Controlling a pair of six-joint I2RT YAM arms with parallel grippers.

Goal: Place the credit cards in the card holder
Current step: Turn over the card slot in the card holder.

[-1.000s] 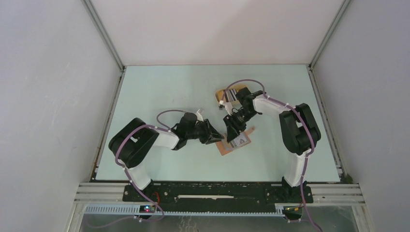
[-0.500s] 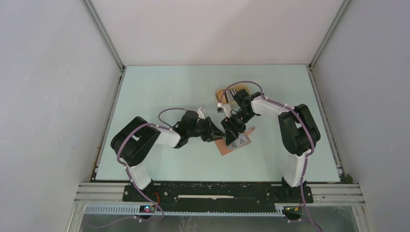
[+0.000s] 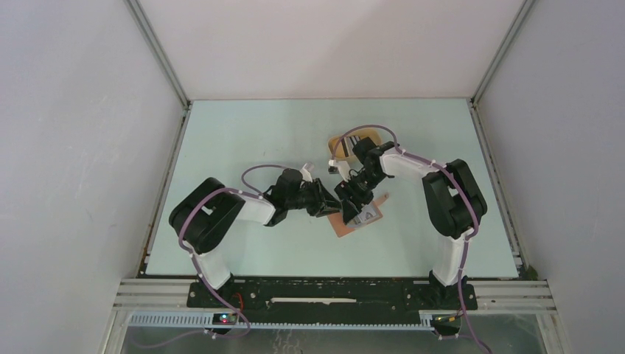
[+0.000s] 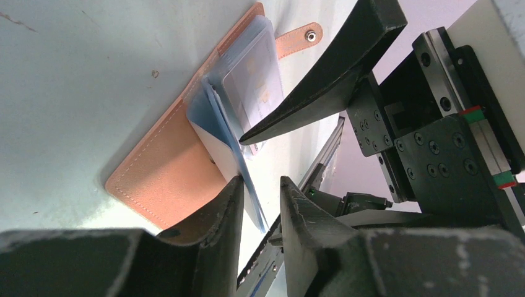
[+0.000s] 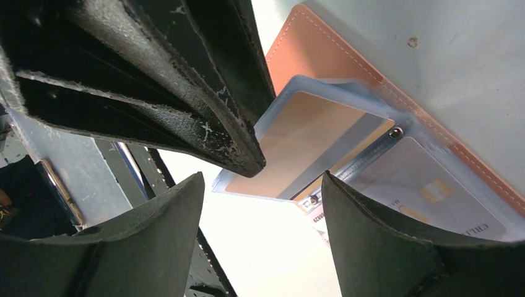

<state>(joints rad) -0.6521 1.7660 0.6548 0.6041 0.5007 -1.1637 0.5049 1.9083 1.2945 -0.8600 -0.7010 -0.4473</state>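
The reddish-brown card holder (image 3: 345, 226) lies open on the table, its clear sleeves fanned up and its snap tab (image 4: 301, 38) pointing away. A pale card with a chip (image 5: 427, 193) sits in one sleeve, a tan one (image 5: 309, 139) in another. My left gripper (image 3: 331, 206) is at the holder's left edge, its jaws narrowly apart (image 4: 260, 192) with a raised sleeve leaf (image 4: 216, 133) running between them against one finger. My right gripper (image 3: 351, 198) hovers over the sleeves, open wide and empty (image 5: 260, 213). A striped card (image 3: 357, 142) lies in the tray behind.
The yellow oval tray (image 3: 340, 140) stands just behind the right wrist. The two grippers are close together, the left finger (image 5: 186, 93) filling the right wrist view and the right finger (image 4: 322, 80) crossing the left wrist view. Enclosure walls ring the table.
My left gripper has moved a little right, in to the holder's edge. My right gripper has shifted slightly left and toward the front over the sleeves.
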